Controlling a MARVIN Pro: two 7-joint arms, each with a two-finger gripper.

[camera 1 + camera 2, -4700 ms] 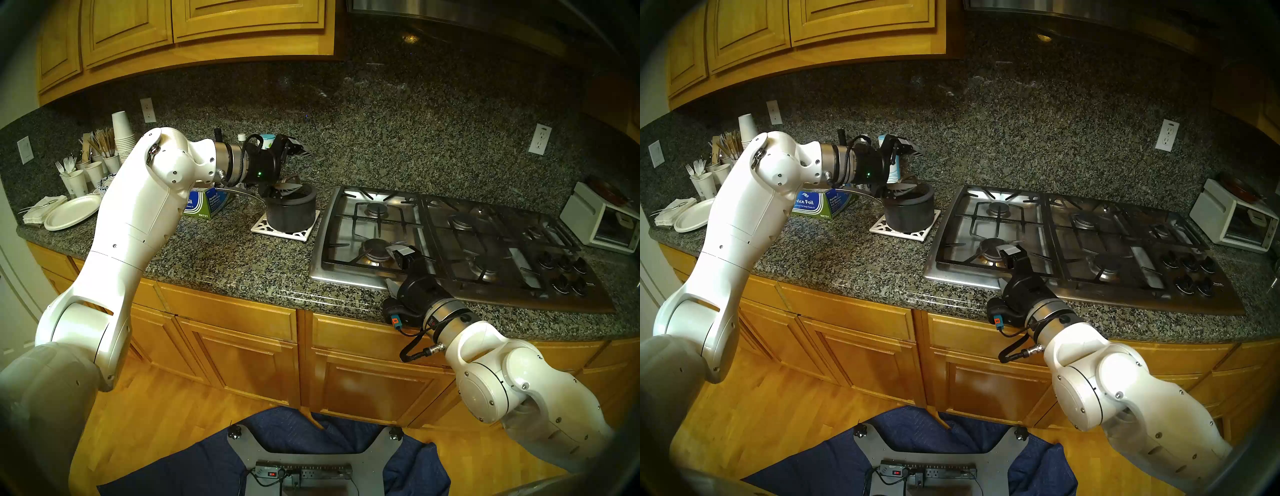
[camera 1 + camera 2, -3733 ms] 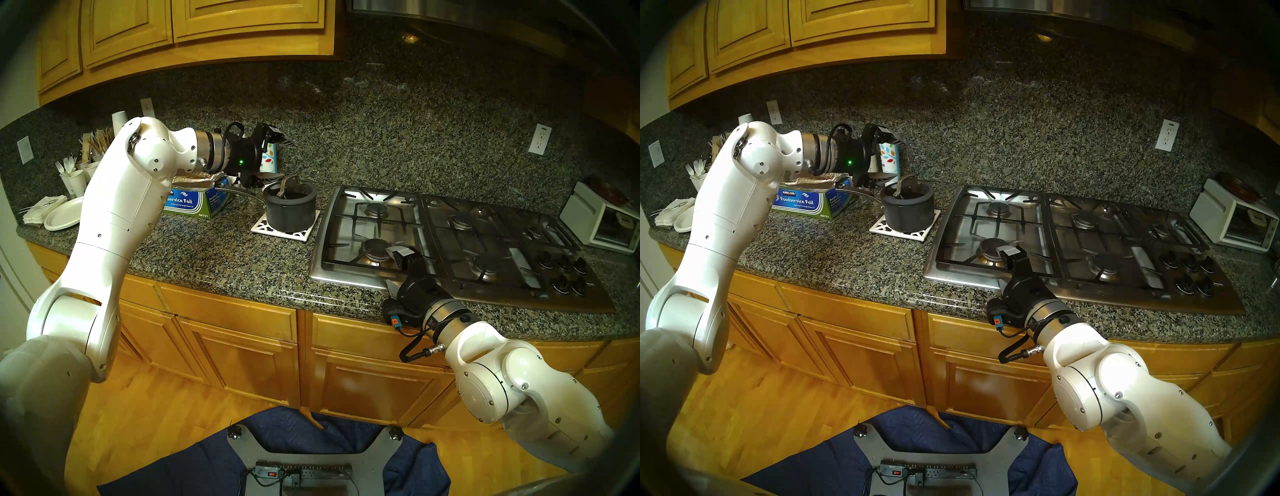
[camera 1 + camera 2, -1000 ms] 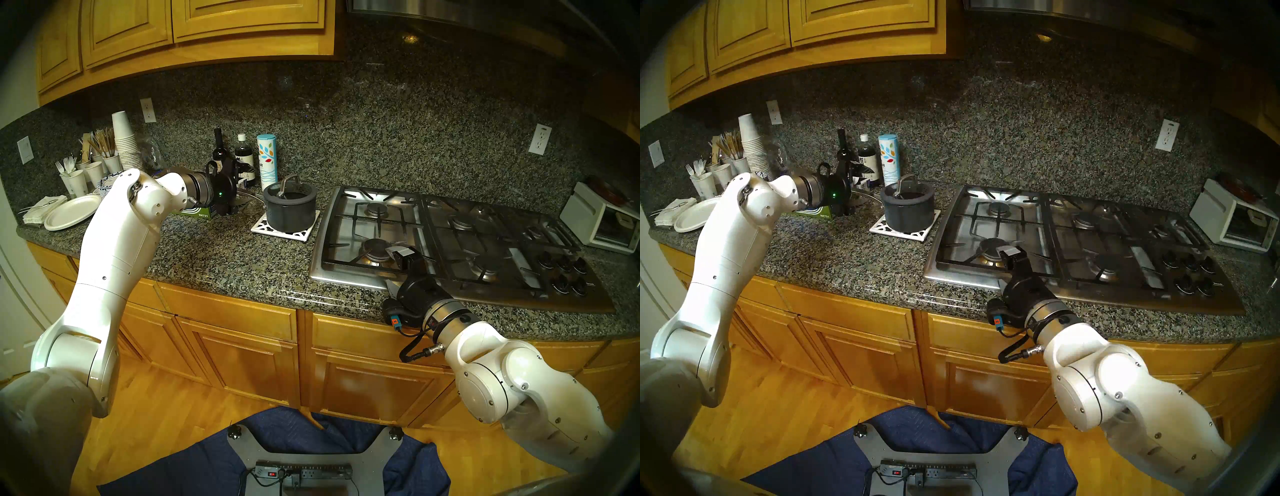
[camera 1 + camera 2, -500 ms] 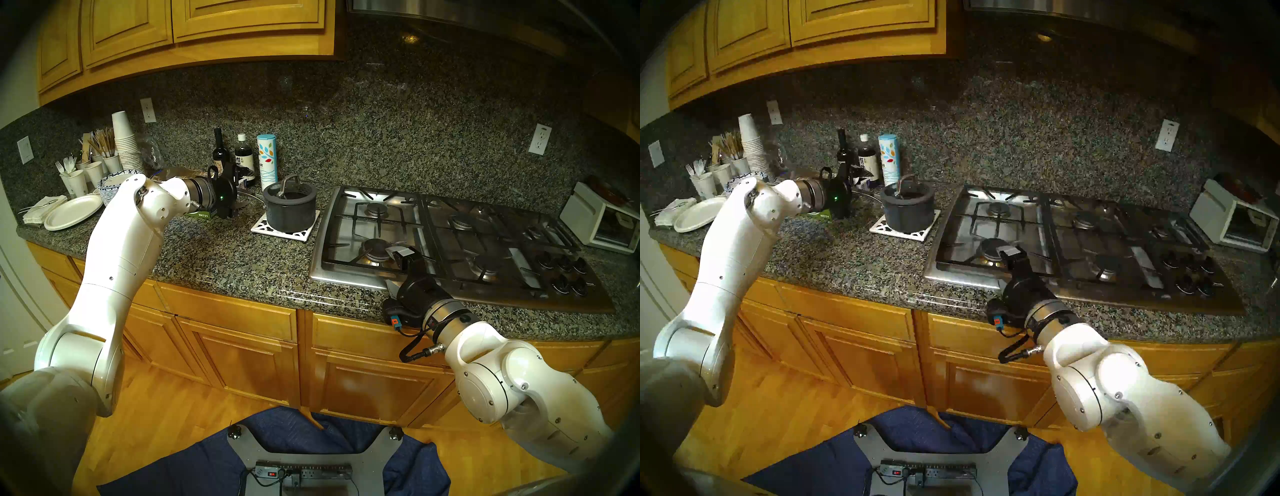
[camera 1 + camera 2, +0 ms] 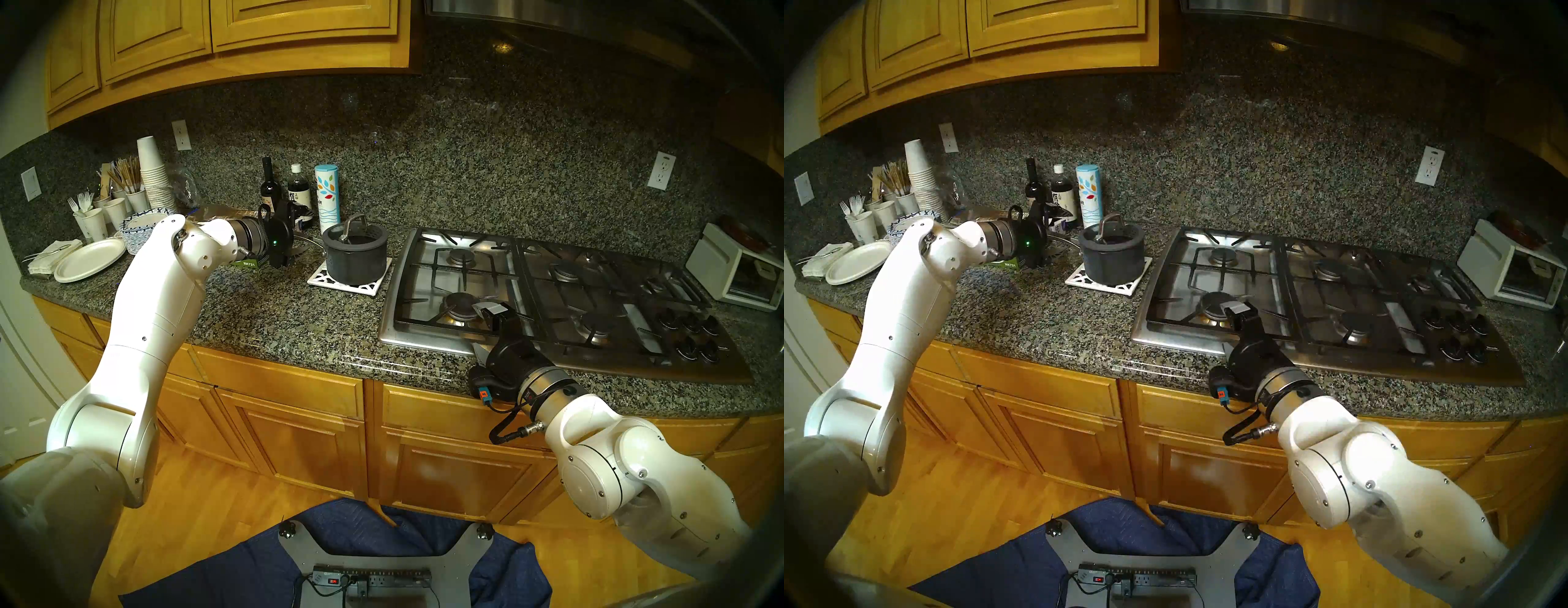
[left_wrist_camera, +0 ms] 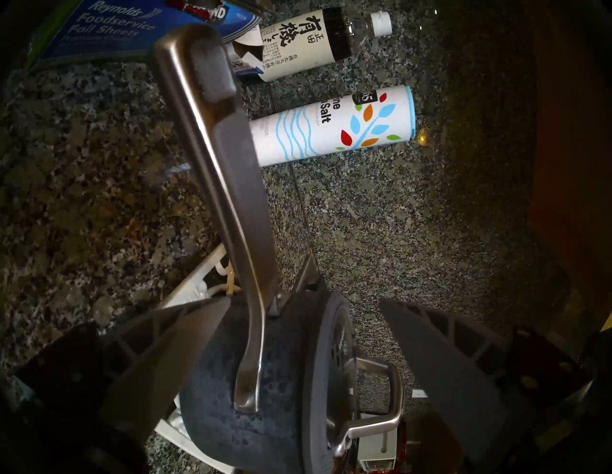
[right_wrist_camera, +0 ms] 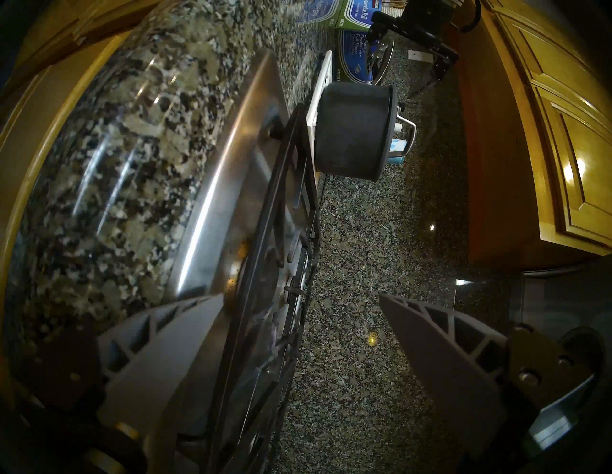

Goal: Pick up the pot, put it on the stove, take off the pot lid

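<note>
My left pincer (image 6: 299, 334) spread, nearer arm; pot (image 6: 238, 397) dead ahead, handle (image 6: 225, 185) pointing back between jaws.

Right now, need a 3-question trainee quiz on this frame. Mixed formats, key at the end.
1. True or false: the pot already sits on the stove.
2. Multiple choice: what is the pot standing on? A) a black stove grate B) a white trivet C) a paper plate
3. Fill in: the left gripper, jaws open, is lined up at the pot's long silver ____ and has not closed on it.

Key
1. False. It stands on the counter to the left of the stove, with the pot lid still on.
2. B
3. handle. In the left wrist view it runs between the open fingers.
</note>
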